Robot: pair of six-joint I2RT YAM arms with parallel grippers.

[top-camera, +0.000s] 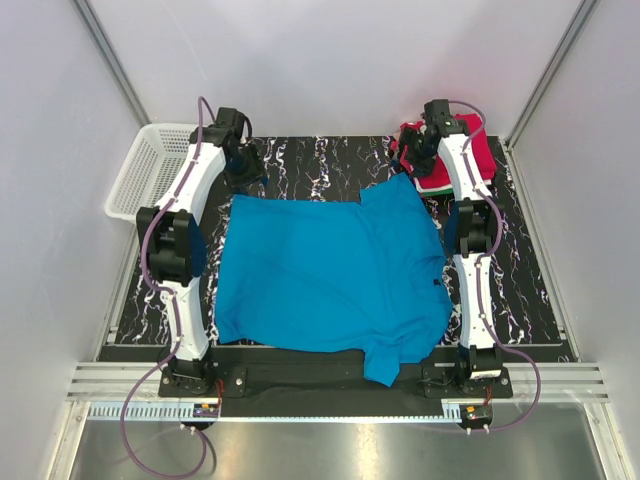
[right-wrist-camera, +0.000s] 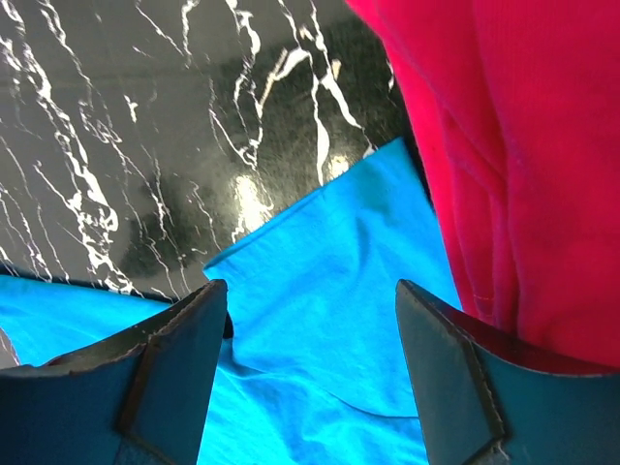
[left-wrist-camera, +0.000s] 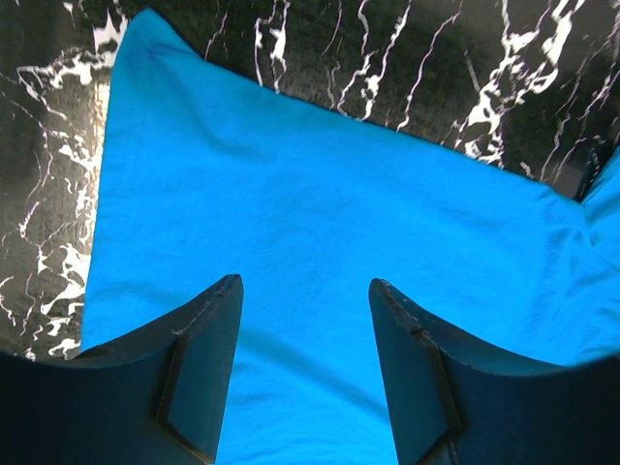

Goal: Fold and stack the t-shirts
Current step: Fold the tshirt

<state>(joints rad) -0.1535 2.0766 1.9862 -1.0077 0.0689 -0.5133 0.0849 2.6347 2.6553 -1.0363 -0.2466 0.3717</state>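
From above, the blue t-shirt lies spread flat in the middle of the black, white-veined marble-look table. Its long axis runs left to right, with the neck toward the right arm and the hem toward the left arm. One short sleeve points to the far side and the other droops over the near edge. The cloth is plain, matte and softly rumpled, with a few shallow creases. At the far right corner sits a folded stack, red on top with green and white edges showing beneath, partly hidden by the right arm. A white plastic mesh basket stands off the table's far left corner. The left gripper hangs by the shirt's far left corner and the right gripper by the far sleeve.

In the left wrist view, the left gripper has its dark jaws partly open and holds nothing. Under it lies the shirt's smooth hem corner, with glossy table beyond.

In the right wrist view, the right gripper gapes wide and empty above the blue sleeve's straight edge. The red t-shirt lies in soft folds just to the right, and the sleeve's corner touches it.
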